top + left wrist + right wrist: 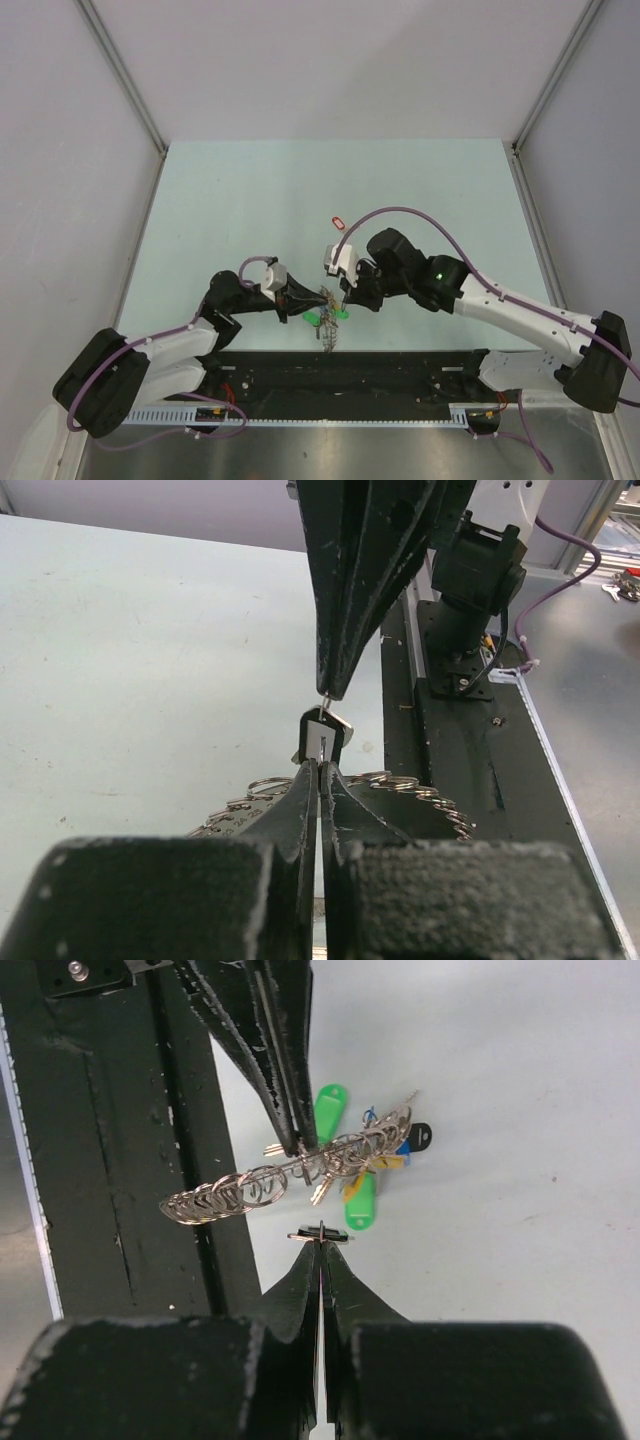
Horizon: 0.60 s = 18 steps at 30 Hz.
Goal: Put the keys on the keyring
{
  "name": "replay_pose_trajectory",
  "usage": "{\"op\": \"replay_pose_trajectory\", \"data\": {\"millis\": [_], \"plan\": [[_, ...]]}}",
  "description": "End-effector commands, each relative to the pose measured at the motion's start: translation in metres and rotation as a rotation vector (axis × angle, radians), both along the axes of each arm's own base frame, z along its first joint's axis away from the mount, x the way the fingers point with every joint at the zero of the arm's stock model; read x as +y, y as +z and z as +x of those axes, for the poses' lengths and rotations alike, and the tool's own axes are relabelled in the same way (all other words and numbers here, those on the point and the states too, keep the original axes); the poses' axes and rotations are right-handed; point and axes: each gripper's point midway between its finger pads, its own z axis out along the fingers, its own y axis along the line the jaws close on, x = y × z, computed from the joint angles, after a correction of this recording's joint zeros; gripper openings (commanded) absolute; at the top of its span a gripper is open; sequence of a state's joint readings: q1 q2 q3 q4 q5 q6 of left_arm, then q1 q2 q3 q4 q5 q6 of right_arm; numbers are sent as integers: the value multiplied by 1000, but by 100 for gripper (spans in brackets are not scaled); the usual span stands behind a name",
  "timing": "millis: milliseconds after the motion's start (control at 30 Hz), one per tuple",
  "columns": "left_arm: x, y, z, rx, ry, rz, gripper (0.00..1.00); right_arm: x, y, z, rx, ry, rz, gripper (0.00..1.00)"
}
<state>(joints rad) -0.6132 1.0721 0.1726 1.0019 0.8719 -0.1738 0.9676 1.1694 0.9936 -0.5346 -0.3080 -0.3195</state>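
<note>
Both my arms are bent inward over the near edge of the table [250, 200]. My left arm [160, 350] reaches in from the left and my right arm [510, 310] from the right, so the two fingertips meet almost nose to nose just beyond the black base rail [100, 1110].

The keyring [250, 1185] hangs in the air between them, off the table. From my right wrist it shows edge-on as a long row of small silver loops. Its long axis lies close to level, tilted a little, with one end over the rail and the other over the table. From above, that line runs from the rail out toward the far side. Keys and tags dangle at the table end.

My left gripper [318, 770] is clamped tight on the keyring partway along the row, with loops spreading out on both sides of its fingers. My right gripper [320, 1243] is also squeezed closed. Its very tip pinches a thin bit of metal that sits at the top of a black tag [322, 738] with a pale window. This tag stands upright just in front of my left fingertips, and I cannot tell whether it touches them.

Two green tags [330, 1110] [362, 1208] hang at the bunch. A red tag [337, 221] lies alone on the table, well apart, farther out.
</note>
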Motion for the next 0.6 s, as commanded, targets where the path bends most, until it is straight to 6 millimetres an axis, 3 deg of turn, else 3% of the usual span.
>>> {"op": "replay_pose_trajectory", "data": {"millis": [0,567], "plan": [[-5,30,-1,-111,-30,-58,0,14,15,-4,-12,53,35,0],[-6,32,-9,-132,-66,-66,0,22,14,-5,-7,73,45,0]]}}
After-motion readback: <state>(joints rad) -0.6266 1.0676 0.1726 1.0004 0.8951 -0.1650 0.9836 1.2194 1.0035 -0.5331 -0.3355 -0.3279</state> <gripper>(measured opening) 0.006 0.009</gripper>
